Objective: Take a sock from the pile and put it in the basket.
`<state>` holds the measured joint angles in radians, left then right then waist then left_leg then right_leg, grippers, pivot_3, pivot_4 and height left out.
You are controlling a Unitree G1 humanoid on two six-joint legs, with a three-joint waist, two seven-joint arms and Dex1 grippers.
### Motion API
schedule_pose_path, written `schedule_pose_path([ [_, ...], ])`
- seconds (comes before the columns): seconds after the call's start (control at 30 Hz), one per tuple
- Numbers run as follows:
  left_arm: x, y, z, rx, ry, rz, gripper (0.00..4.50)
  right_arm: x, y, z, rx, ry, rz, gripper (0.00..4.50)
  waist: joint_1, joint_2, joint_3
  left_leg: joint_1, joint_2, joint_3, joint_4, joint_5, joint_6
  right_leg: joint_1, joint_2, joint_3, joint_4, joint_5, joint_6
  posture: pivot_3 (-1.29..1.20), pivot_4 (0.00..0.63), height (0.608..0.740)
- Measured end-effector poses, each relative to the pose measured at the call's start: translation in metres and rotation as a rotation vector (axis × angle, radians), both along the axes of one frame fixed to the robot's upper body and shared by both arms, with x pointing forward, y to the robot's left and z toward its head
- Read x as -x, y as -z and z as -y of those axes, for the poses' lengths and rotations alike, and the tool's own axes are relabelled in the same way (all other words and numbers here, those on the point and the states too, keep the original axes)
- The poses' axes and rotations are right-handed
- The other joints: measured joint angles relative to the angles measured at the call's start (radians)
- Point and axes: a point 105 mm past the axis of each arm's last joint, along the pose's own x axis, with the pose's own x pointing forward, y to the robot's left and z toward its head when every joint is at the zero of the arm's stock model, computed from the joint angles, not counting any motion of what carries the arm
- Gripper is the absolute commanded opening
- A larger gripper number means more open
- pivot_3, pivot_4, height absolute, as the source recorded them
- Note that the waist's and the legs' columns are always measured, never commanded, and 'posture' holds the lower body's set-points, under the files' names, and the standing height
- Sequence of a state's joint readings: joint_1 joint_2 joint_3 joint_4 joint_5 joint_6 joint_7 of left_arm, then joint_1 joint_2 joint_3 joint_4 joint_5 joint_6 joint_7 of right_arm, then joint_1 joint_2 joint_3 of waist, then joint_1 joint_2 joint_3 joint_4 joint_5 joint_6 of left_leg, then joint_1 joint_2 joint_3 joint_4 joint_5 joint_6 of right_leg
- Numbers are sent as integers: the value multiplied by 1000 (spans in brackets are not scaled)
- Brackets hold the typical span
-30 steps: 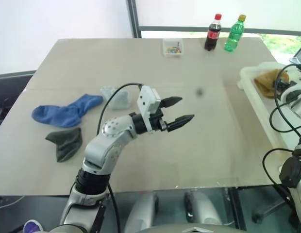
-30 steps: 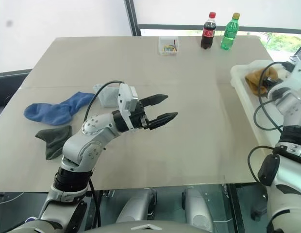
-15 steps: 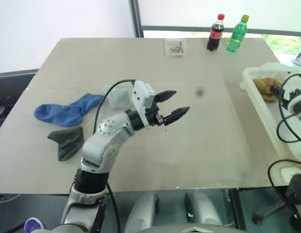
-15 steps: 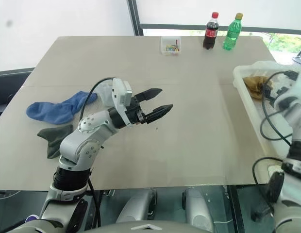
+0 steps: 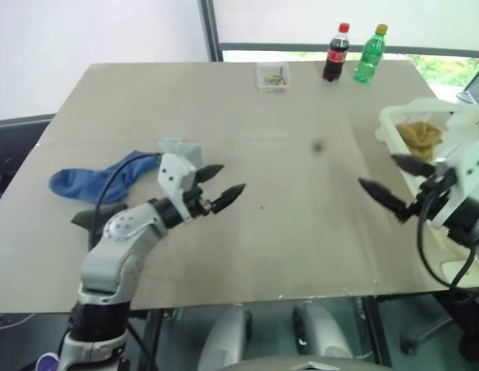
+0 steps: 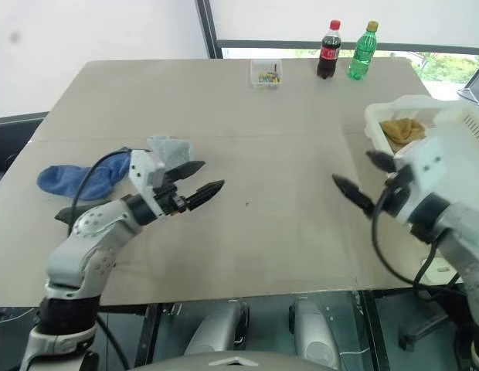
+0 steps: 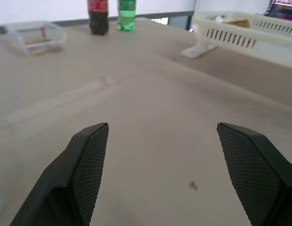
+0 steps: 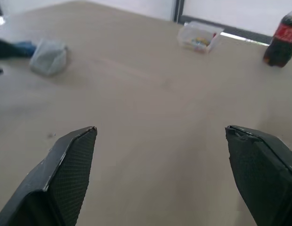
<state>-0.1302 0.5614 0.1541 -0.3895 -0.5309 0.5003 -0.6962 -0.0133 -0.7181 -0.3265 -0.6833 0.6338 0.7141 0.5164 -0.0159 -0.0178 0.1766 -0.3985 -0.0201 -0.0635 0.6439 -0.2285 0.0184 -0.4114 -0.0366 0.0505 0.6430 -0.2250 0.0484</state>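
1. Looking down over the table point(image 5: 301, 255), you see your left gripper point(image 5: 222, 181) hanging above the bare top, fingers spread apart and holding nothing, just beside the pile point(image 5: 116, 182) of socks.
2. Your right gripper point(image 5: 394, 184) floats over the table's right side near the basket point(image 5: 395, 117), its two fingers wide apart and empty.
3. You find the pile on the left part of the table: a blue sock point(image 5: 93, 179), a pale grey sock point(image 5: 180, 148) just behind the left gripper, and a dark green sock point(image 5: 83, 219) partly hidden by your left arm.
4. You see the basket at the table's right edge, with a mustard-yellow sock point(image 5: 419, 136) lying inside it.
5. At the far edge you have a small clear box point(image 5: 273, 76), a cola bottle point(image 5: 335, 52) and a green bottle point(image 5: 371, 53), the bottles upright and side by side.
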Motion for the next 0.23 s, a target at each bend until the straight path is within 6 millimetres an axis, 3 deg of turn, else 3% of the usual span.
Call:
schedule_pose_path([
  [0.1, 17, 4, -23, -40, -43, -42, 3867, 6, 26, -6, 78, -41, -34, 4462, 4, 0, 0, 0, 1, -1, 0, 0, 0, 0, 0, -1, 0, -3, -1, 0, 150, 740],
  [0.23, 30, 6, -31, -43, -40, -69, 3867, 5, 27, -7, 61, -49, -20, 4462, 5, 0, 0, 1, 1, -1, 0, 0, 0, 0, 0, -1, 0, -3, -2, 0, 150, 740],
])
